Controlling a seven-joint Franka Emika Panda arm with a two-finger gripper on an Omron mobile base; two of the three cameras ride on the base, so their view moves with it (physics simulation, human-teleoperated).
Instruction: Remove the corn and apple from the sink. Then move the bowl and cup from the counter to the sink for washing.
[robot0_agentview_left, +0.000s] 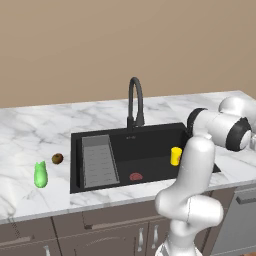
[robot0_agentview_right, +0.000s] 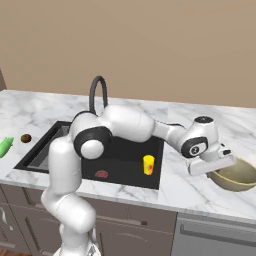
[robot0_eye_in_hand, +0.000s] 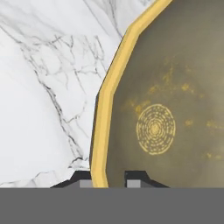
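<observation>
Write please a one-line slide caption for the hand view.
Gripper open astride the rim of the bowl on the marble counter.

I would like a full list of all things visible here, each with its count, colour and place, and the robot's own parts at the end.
counter: one, white marble with grey veins, over brown cabinets.
sink: one, black, set into the counter.
faucet: one, black, behind the sink.
drain rack: one, grey, left part of the sink.
cup: one, yellow, inside the sink.
flat item: one, reddish, on the sink floor.
corn: one, green, counter left of the sink.
apple: one, brownish, near the corn.
bowl: one, tan-yellow, counter right of the sink.
gripper: one, dark fingers astride the bowl's rim.
</observation>
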